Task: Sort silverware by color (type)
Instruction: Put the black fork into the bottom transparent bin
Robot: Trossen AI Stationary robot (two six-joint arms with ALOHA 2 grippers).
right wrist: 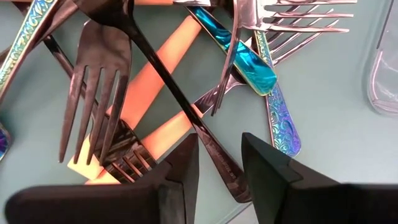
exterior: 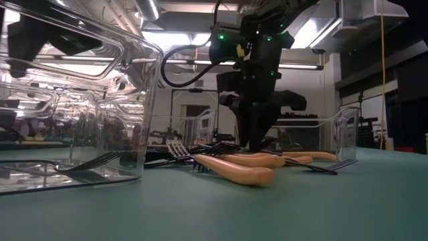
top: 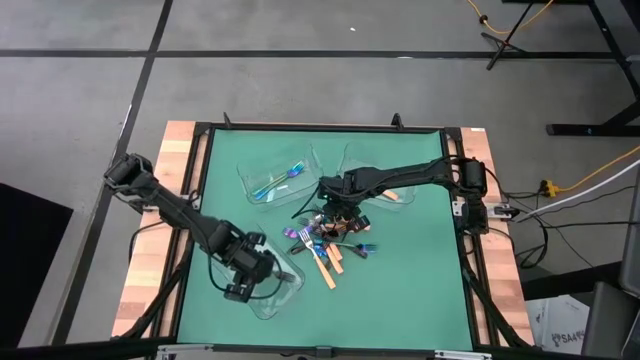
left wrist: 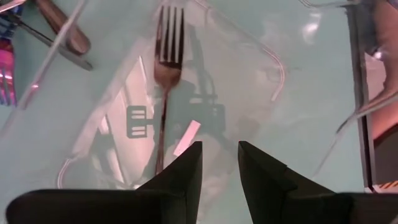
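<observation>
Slim glossy black fork (right wrist: 155, 87) under parted right hand (right wrist: 219, 163)

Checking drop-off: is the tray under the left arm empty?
No. One dark fork lies flat inside the clear tray, below the left end effector.

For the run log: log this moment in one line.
left pincer: open over tray with dark fork | right pincer: open over pile

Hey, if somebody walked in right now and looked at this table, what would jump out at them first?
Probably the tangled pile of forks mid-table, iridescent, orange-handled and dark ones crossing each other, with the right gripper open just above a dark fork. Next, the clear trays: the left gripper hangs open over the near tray, where one dark fork lies alone.
</observation>
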